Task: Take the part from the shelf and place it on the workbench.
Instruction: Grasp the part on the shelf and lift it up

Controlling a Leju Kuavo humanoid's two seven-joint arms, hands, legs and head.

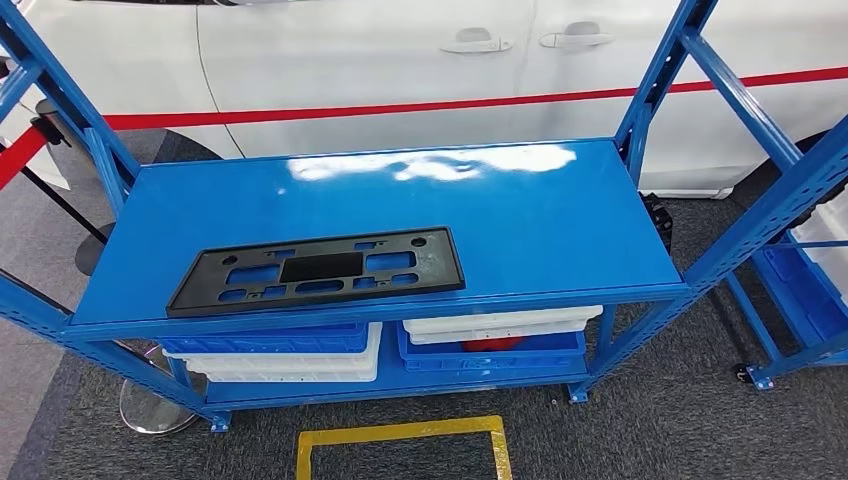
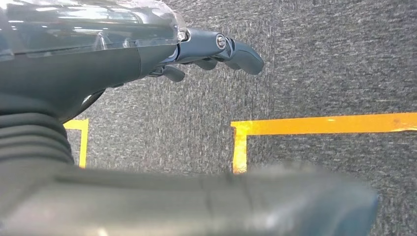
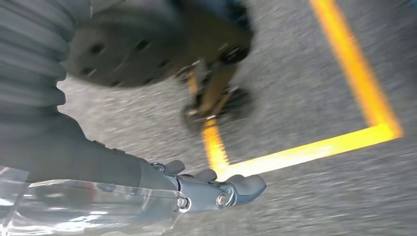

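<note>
Looked like a car plant or auto workshop: blue steel shelf (image 1: 380, 215) stocked with blue and white bins (image 1: 290, 352), white car body (image 1: 420, 70) parked right behind it, yellow floor tape (image 1: 400, 435) boxing out zones on grey carpet (image 1: 650, 420).

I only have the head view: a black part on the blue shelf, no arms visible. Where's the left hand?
Observer: The left hand hangs over grey carpet, holding nothing.
Operator: And the right one?
Observer: The right hand also hangs near the floor, holding nothing.
Operator: Anything else on the floor there?
Observer: Yellow tape lines run across the carpet under the right hand.
</note>
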